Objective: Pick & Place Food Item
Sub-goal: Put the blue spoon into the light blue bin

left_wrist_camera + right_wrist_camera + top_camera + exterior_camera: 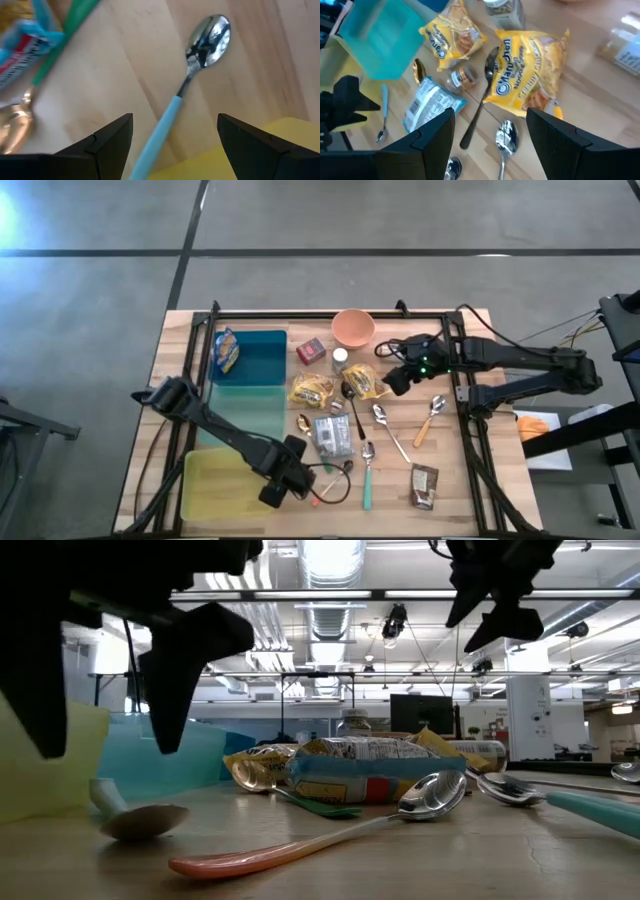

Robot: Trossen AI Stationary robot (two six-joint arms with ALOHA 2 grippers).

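Left end effector (283,483): hovered low over the near part of the wooden tabletop (450,480), beside the yellow bin (215,485); its fingers (107,140) stood apart with nothing between them, a blue-handled spoon (192,75) lying on the wood just ahead.
Right end effector (398,377): hung above the far right of the clutter, fingers (432,135) spread and empty, just beside a yellow noodle packet (366,381).
Noodle packet: lay flat on the tabletop, a black spoon (352,402) touching its edge; seen from the right wrist, it sat directly ahead of the open fingers.
Second noodle packet (312,390): rested near the middle, next to the teal bin (250,380).
Dark blue bin: held one snack bag (227,350) at its left end.
Other food: a silver-and-blue pouch (331,435) in the centre, a small brown packet (424,484) near the front right, a dark red box (311,351) and a small jar (340,357) by the pink bowl (352,328).
Cutlery: a green-handled spoon (367,475), a silver spoon (388,427) and a wooden-handled spoon (430,418) lay scattered to the right.
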